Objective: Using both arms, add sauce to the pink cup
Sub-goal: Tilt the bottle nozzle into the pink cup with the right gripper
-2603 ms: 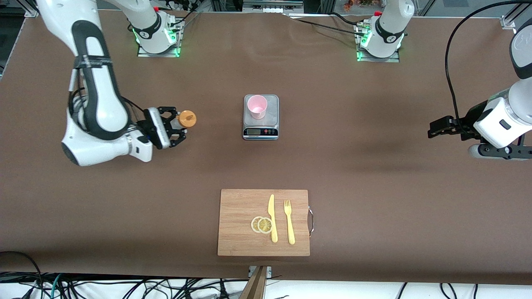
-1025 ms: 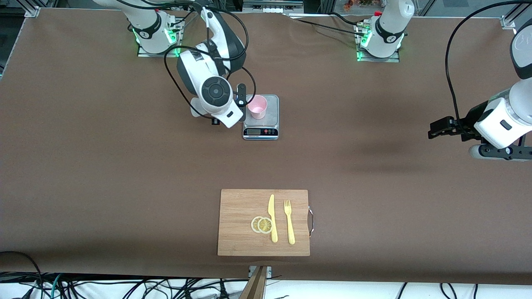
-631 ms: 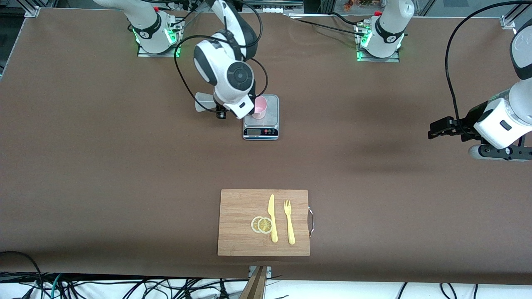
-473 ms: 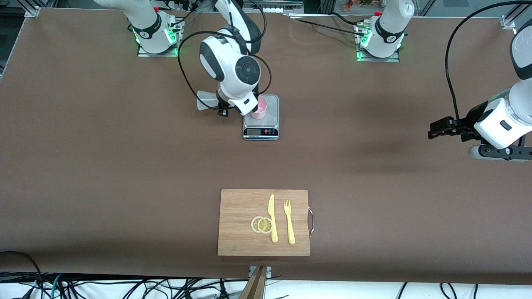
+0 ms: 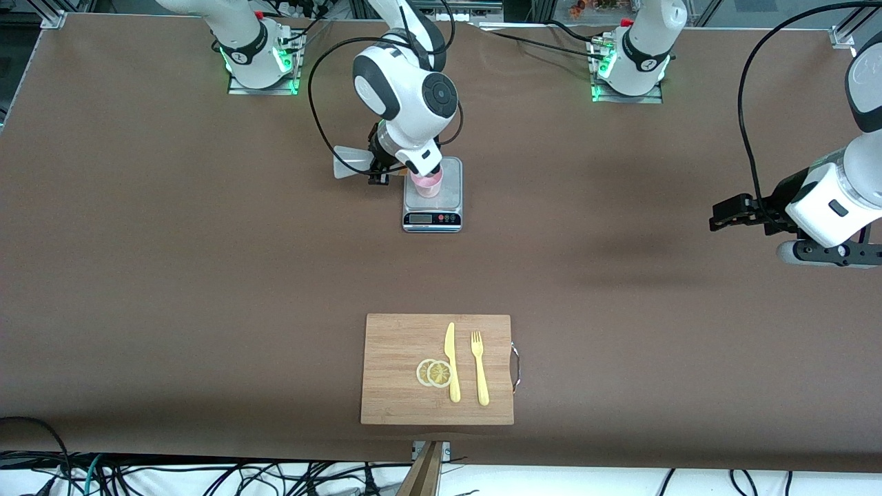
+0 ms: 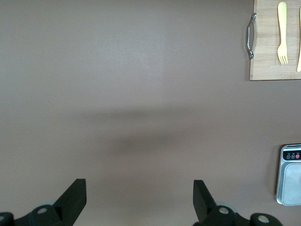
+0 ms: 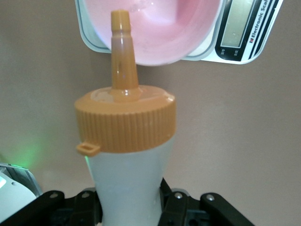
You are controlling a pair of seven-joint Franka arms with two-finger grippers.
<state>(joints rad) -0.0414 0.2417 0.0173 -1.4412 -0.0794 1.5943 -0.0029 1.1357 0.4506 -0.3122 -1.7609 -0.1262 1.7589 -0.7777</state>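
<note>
Sauce (image 7: 127, 155) is clamped in the right gripper (image 7: 129, 207), nozzle tipped over the pink cup (image 7: 155, 33) on the scale (image 5: 432, 200). The left gripper (image 6: 138, 200) waits spread wide, empty, over bare tabletop (image 6: 141, 94).

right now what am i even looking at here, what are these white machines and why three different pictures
These are two white robot arms bolted at a brown table. The wide picture looks down from a high camera facing them. The other two come from cameras on each arm's wrist.

The right gripper is shut on a squeeze bottle of sauce, its orange nozzle tipped over the pink cup. That cup stands on a small kitchen scale.

The left gripper waits open over bare table at the left arm's end.

Nearer the front camera lies a wooden cutting board with two lemon slices, a yellow knife and a yellow fork.
</note>
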